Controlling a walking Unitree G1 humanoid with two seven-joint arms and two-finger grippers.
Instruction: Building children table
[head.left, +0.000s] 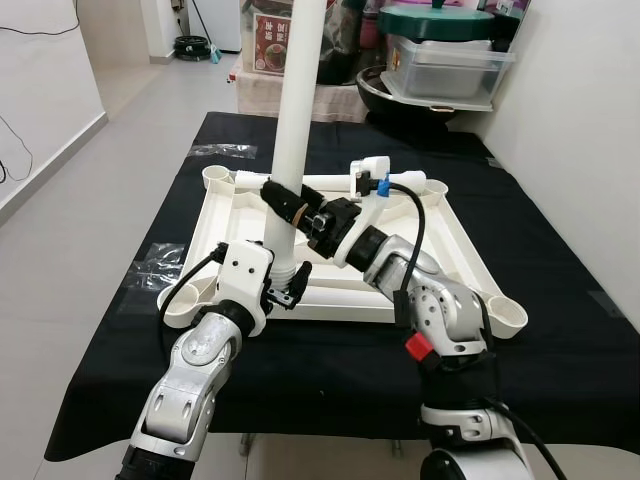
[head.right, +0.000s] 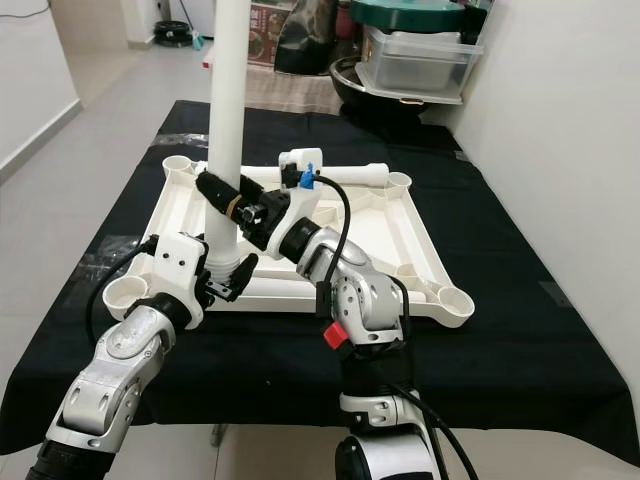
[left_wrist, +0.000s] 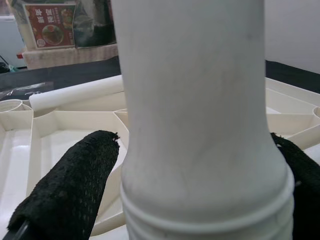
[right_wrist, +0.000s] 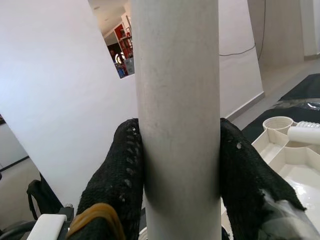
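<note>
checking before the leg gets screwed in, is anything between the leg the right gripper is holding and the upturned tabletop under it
Nothing visible does. The white leg, held upright by the right gripper, has its threaded end right above the tabletop. The near-left socket is in view, left of the left gripper.

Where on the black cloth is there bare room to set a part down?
Bare black cloth runs along the tabletop's right edge and in front of it. The near-left corner is crowded: the right gripper holds the upright leg, the left gripper is open around it, with plastic wrap beside.
</note>
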